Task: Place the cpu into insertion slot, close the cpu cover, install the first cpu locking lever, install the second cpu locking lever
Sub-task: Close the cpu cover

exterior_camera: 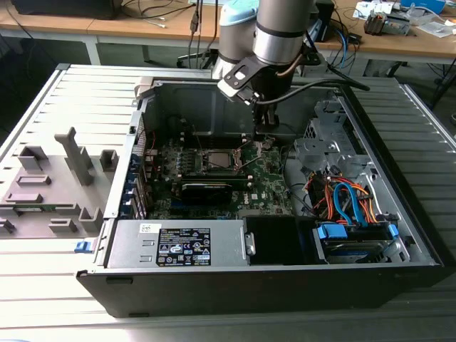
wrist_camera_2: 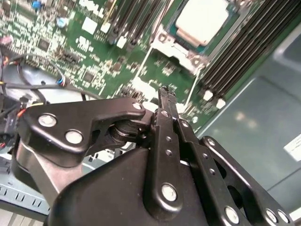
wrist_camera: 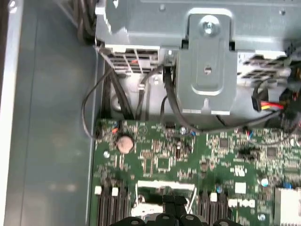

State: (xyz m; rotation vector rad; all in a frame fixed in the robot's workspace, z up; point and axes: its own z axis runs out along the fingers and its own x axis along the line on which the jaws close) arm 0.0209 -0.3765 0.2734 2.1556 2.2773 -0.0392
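Well to the exterior view's left of the square dark insertion slot [exterior_camera: 217,161] ringed in silver-grey metal, fixture tray: a grey moulded plastic tray [exterior_camera: 50,192] of upright holders lies on the ribbed grey metal surface [exterior_camera: 43,285], outside the case. It is probably parked there so parts sit within the arm's reach without crowding the board.

Case around the slot: the black, open-sided metal computer case [exterior_camera: 271,285] lies on its side. That turns the green circuit board [exterior_camera: 267,178] face up, so the slot can be reached from above.

Cpu: the small flat square chip with a pale silvery top [wrist_camera_2: 202,21] lies level inside the slot, not in the claw.

Cpu cover: the thin silver-grey metal plate [wrist_camera_2: 164,43] appears to lie down around the chip, which shows through its window. Whether it is latched I cannot tell.

Claw: the black metal claw [exterior_camera: 267,141] hangs low over the board, just to the exterior view's right of the slot. In the second wrist view its tips [wrist_camera_2: 164,92] are clenched together with nothing visible between them. Judged from that spot at the slot's edge, the work concerns the fastening hardware rather than carrying the chip.

Further to the exterior view's right of the slot, cables: orange and blue insulated cables [exterior_camera: 342,196] bunch by the drive bay, well apart from the slot and clear of the arm.
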